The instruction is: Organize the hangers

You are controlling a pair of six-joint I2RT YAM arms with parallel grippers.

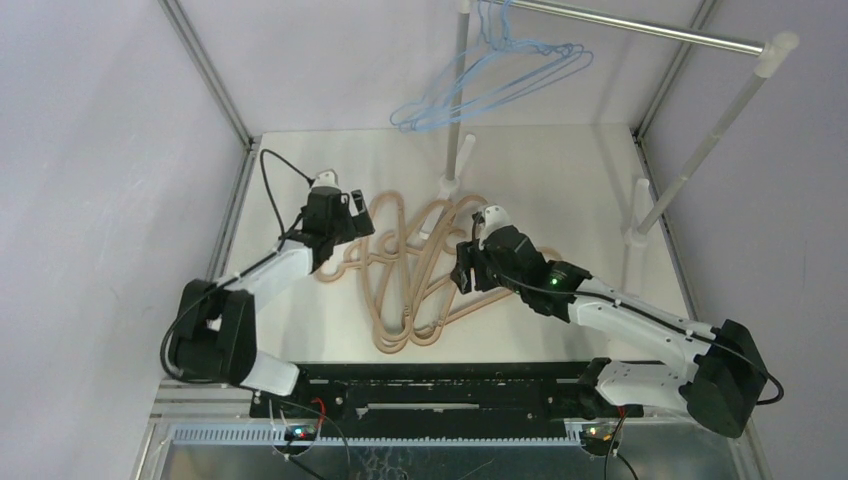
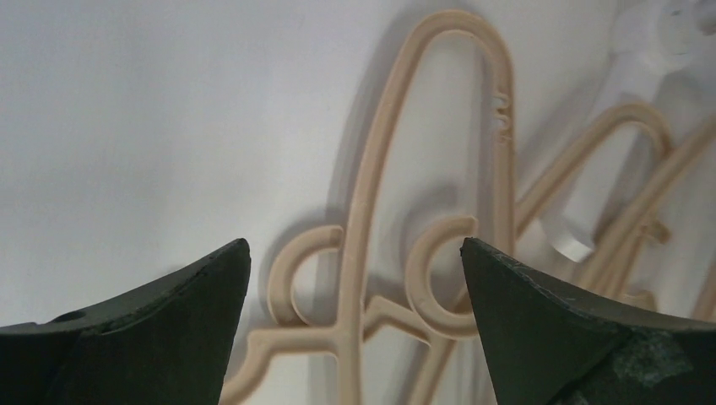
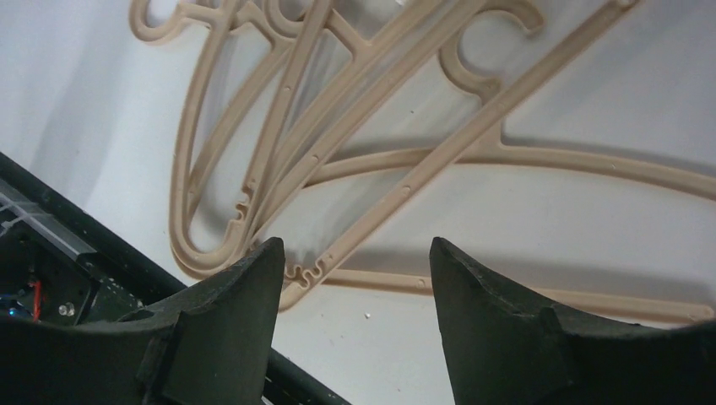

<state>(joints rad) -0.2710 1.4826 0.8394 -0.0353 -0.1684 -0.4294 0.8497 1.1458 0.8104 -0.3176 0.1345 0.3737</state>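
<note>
Several tan hangers (image 1: 410, 285) lie tangled flat on the white table. Thin light-blue hangers (image 1: 495, 85) hang from the silver rail (image 1: 640, 30) at the back. My left gripper (image 1: 360, 215) hovers over the pile's left edge. In its wrist view it is open (image 2: 355, 245), and two tan hooks (image 2: 371, 169) lie below the gap, untouched. My right gripper (image 1: 463, 275) is at the pile's right side. It is open too (image 3: 356, 245), with a tan hanger's bar showing between the fingers and the tan hangers (image 3: 473, 139) just beyond the tips.
White posts (image 1: 460, 100) (image 1: 700, 150) hold up the rail, and their feet stand on the table behind the pile. One foot (image 2: 642, 42) shows close to the hangers. A black frame (image 3: 84, 245) runs along the table's near edge. Grey walls close in both sides.
</note>
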